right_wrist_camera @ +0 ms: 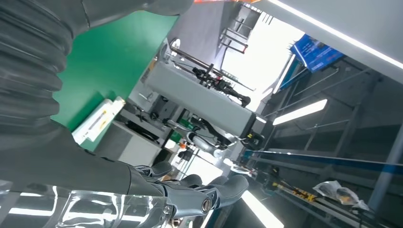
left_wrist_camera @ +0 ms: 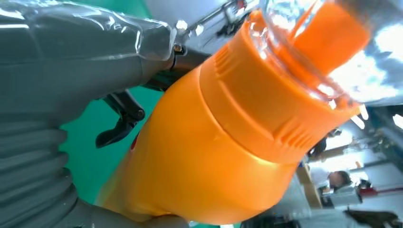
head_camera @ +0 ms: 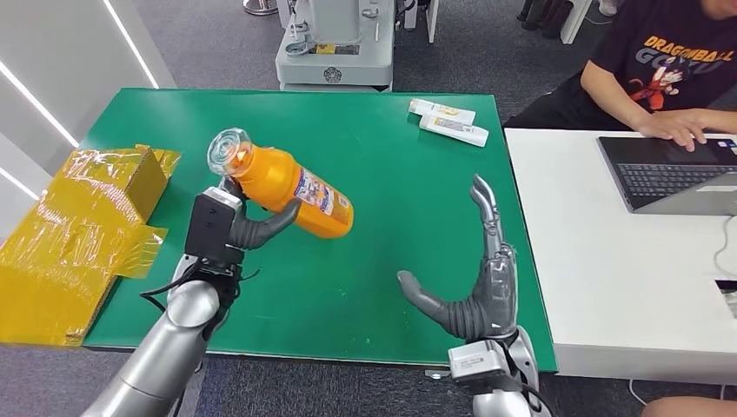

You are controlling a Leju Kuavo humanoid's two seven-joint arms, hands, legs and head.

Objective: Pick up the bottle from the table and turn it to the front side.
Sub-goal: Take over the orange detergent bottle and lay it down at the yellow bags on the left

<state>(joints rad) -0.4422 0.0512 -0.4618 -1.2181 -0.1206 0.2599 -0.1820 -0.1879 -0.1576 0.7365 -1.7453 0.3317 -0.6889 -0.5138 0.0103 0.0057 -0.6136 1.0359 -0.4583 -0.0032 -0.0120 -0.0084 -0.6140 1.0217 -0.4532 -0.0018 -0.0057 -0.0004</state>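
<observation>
Already the bottle is off the green table, held aloft over its left half, nearer the middle than the left edge, and tilted so the clear cap points up toward the far-left corner and the base slants down toward the table's centre. The left hand grasps it around the upper body just below the cap, thumb curled under one side; in the left wrist view the orange shoulder and ribbed collar sit right against the palm. The right hand is released, fingers spread and holding nothing, hovering over the near-right part of the table.

The bottle looks like smooth, stiff plastic, probably light to moderate in weight and rather slippery; its glossy label gives little purchase. Held high near the neck, its heavier lower end may swing, so a grip around the mid-body would likely steady the turning better. The clear cap seems the most fragile part and a poor place to squeeze.

Room is generous: the middle of the table lies bare. Two white tubes rest near the far-right corner, side by side, yellow wrapped boxes overlap the left edge close beside the left arm, and a person's laptop occupies the adjoining white desk.
</observation>
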